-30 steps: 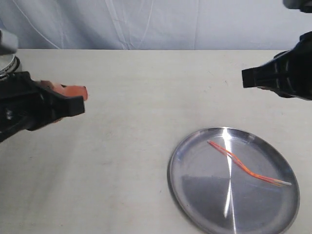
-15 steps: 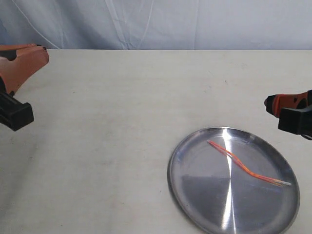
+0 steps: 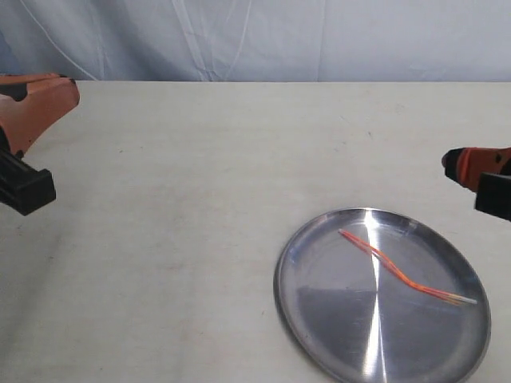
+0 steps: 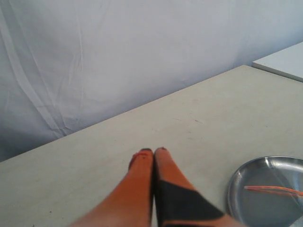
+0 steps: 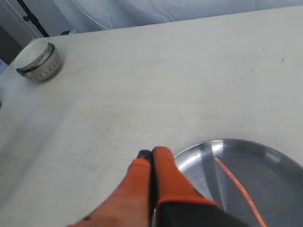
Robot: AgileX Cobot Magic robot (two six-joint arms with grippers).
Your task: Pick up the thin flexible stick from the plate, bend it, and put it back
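Note:
The thin red-orange stick [image 3: 403, 277] lies wavy across the shiny silver plate [image 3: 319, 327] at the front right of the table, its whitish tip toward the right rim. It also shows in the left wrist view as stick [image 4: 274, 190] on plate [image 4: 246, 198], and in the right wrist view as stick [image 5: 236, 185] on plate [image 5: 279, 165]. My left gripper [image 4: 154, 151] is shut with nothing in it, far to the left of the plate. My right gripper [image 5: 150, 154] is shut and empty, its orange tip [image 3: 455, 163] hanging just beyond the plate's right rim.
A small white bowl [image 5: 38, 60] stands at the far left of the table in the right wrist view. A pale cloth backdrop [image 3: 255, 36] runs behind the table's far edge. The beige tabletop [image 3: 200, 199] stretches between the two arms.
Both arms have pulled back outward from the middle: the left gripper toward the left edge, the right gripper toward the right edge. The stick and plate have not moved.

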